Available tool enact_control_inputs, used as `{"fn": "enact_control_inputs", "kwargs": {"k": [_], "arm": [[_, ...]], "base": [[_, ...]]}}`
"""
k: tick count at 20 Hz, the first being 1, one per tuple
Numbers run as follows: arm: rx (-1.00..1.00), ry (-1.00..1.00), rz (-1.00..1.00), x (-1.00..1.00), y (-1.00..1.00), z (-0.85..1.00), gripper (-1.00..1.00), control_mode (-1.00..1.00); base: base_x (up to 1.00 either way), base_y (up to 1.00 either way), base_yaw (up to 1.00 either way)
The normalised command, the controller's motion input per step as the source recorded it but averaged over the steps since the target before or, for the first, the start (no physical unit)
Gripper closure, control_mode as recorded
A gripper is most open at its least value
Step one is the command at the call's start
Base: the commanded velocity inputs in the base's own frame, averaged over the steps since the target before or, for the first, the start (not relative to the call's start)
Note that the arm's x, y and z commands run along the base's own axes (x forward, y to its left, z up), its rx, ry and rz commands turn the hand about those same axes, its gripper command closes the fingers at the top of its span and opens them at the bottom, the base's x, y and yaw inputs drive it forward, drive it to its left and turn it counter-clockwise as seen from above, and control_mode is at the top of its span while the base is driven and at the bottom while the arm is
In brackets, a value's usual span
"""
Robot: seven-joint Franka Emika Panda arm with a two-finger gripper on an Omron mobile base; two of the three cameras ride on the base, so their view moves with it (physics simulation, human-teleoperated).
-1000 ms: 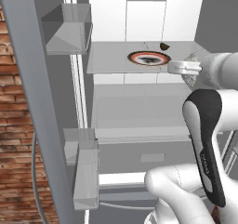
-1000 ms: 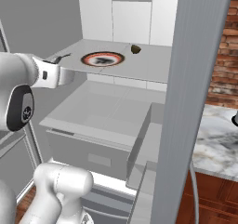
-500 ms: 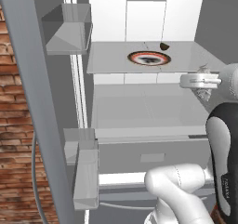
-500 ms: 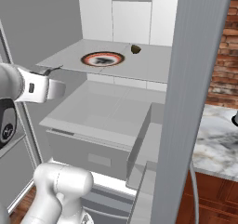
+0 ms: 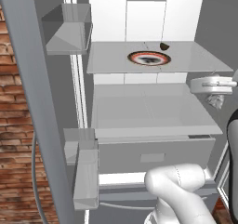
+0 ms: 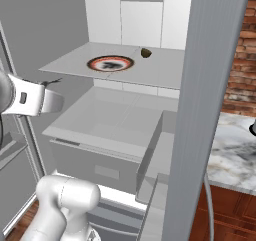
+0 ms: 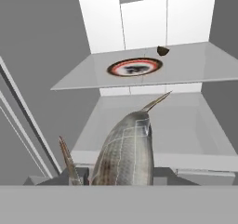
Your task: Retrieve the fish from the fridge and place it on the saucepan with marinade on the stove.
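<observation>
So the hand (image 5: 214, 94) is pinching the fish (image 7: 125, 153) outside the fridge (image 5: 139, 18); next up, carrying it to the stove's saucepan.

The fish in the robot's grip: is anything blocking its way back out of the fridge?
Nothing visible does. The end effector holds the fish in front of the fridge's glass shelf, where only the round dish and a small dark lump sit.
</observation>
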Motion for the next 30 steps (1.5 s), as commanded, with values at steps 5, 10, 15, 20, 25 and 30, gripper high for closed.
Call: {"fn": "enact_control_inputs", "kwargs": {"k": [5, 10, 15, 20, 25, 30], "arm": [[0.0, 0.0, 0.0, 0.0, 0.0, -0.03, 1.0, -1.0], [0.0, 0.0, 0.0, -0.02, 0.0, -0.23, 1.0, -1.0], [0.0, 0.0, 0.0, -0.06, 0.0, -0.28, 1.0, -1.0], [0.0, 0.0, 0.0, 0.0, 0.0, -0.13, 1.0, -1.0], [0.0, 0.0, 0.0, 0.0, 0.0, 0.0, 1.0, 1.0], [0.0, 0.0, 0.0, 0.0, 0.0, 0.0, 1.0, 1.0]], "base": [[0.0, 0.0, 0.0], [0.0, 0.0, 0.0], [0.0, 0.0, 0.0], [0.0, 0.0, 0.0], [0.0, 0.0, 0.0], [-0.19, 0.0, 0.0]]}}
